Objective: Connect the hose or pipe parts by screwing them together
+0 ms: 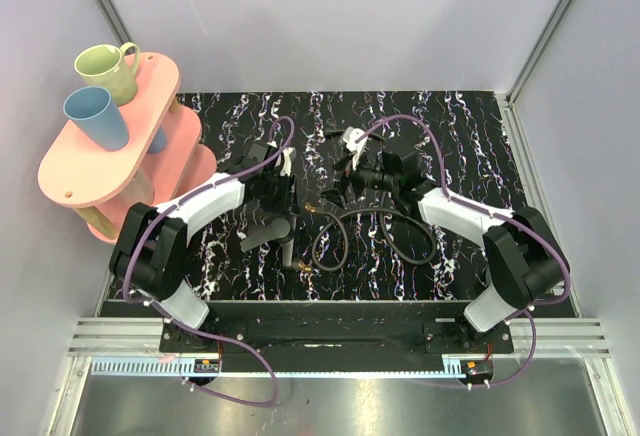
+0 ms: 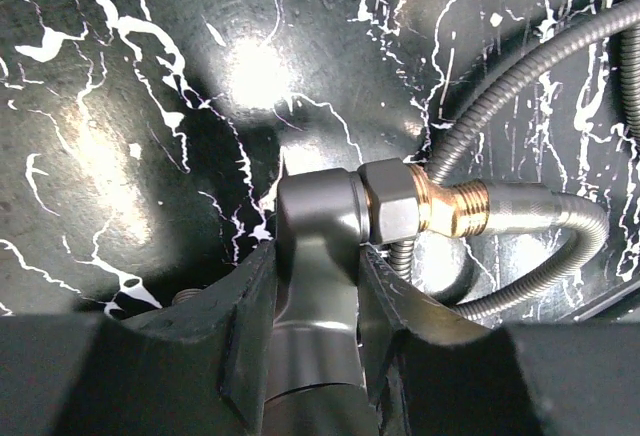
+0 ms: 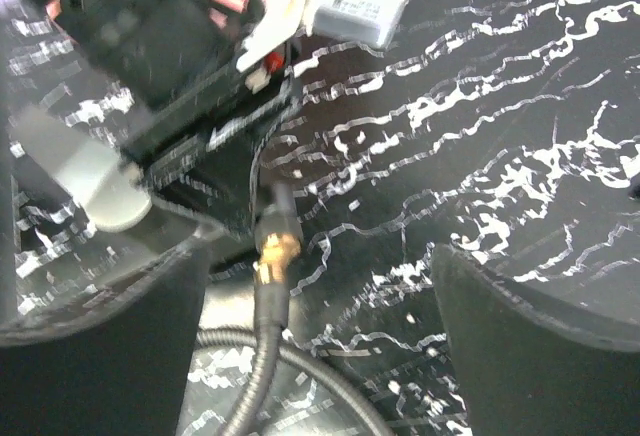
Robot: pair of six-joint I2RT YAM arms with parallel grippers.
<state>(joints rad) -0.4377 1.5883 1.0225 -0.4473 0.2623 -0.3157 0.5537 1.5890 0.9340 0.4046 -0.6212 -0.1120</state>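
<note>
In the left wrist view my left gripper [image 2: 315, 256] is shut on the stem of the dark grey forked fitting [image 2: 318, 218]. A brass thread [image 2: 452, 206] sticks out to the right of the fitting, and one end of the grey flexible hose [image 2: 520, 66] sits on it. From above, the left gripper [image 1: 280, 196] holds the fitting [image 1: 272, 236] over the mat, and the hose [image 1: 378, 238] loops to the right. My right gripper [image 3: 320, 276] is open, its fingers [image 3: 540, 346] wide apart. The hose's brass end [image 3: 275, 251] lies near its left finger, untouched. The right gripper [image 1: 338, 188] hovers beside that joint.
A pink two-tier stand [image 1: 110, 156] at the far left carries a green mug [image 1: 108, 69] and a blue cup [image 1: 97, 118]. The black marbled mat [image 1: 470, 146] covers the table. Purple cables [image 1: 400, 121] arc over both arms. Grey walls close in the sides.
</note>
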